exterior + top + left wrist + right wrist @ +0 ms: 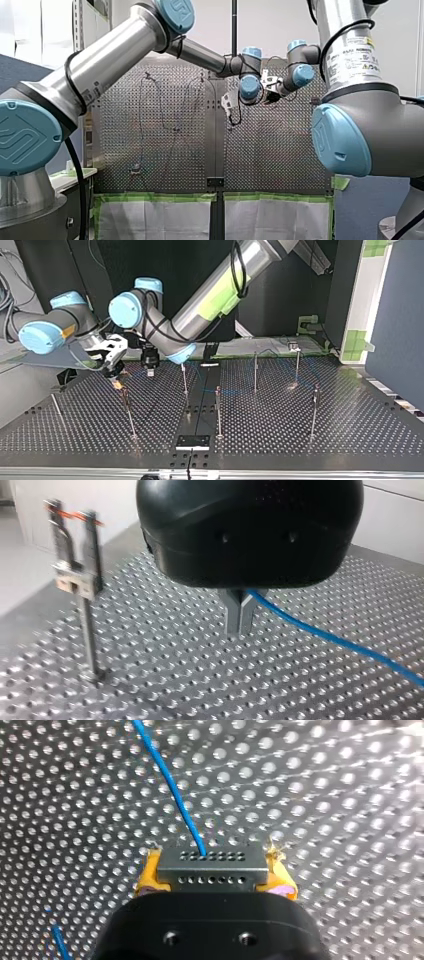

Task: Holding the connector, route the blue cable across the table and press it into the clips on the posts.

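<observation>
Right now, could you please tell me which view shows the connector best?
The right wrist view: the connector, holes visible, sits clamped between my right pincer's yellow pads. Top and front views leave it indistinct; the left wrist view shows only the blue cable.

Perforated metal tabletop (350, 430) set with upright posts (218, 412).
The thin posts stand well apart; a blue cable (340, 639) trails over the holes, and a small black plate (192, 442) lies at the top view's near edge.
</observation>
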You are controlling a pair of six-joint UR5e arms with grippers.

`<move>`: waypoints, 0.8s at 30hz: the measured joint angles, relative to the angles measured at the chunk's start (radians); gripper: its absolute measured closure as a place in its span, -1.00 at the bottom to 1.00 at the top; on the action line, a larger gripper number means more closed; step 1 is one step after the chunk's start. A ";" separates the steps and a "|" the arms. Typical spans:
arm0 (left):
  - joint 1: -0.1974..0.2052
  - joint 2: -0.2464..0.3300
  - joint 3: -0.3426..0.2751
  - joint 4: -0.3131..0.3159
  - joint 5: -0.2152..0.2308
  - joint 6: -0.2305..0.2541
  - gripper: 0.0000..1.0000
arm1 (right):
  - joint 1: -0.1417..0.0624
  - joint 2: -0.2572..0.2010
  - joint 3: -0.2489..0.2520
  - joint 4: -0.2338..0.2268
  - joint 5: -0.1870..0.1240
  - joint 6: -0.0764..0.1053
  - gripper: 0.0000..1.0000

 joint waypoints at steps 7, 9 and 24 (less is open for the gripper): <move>-0.010 0.017 0.000 -0.018 -0.039 -0.001 1.00 | -0.013 -0.053 -0.005 0.023 -0.002 0.007 1.00; -0.012 0.024 0.001 -0.018 -0.043 0.000 1.00 | -0.016 -0.065 -0.008 0.030 -0.007 0.010 1.00; 0.003 0.041 0.053 -0.012 -0.036 0.003 1.00 | -0.023 -0.110 -0.064 0.074 -0.027 0.016 1.00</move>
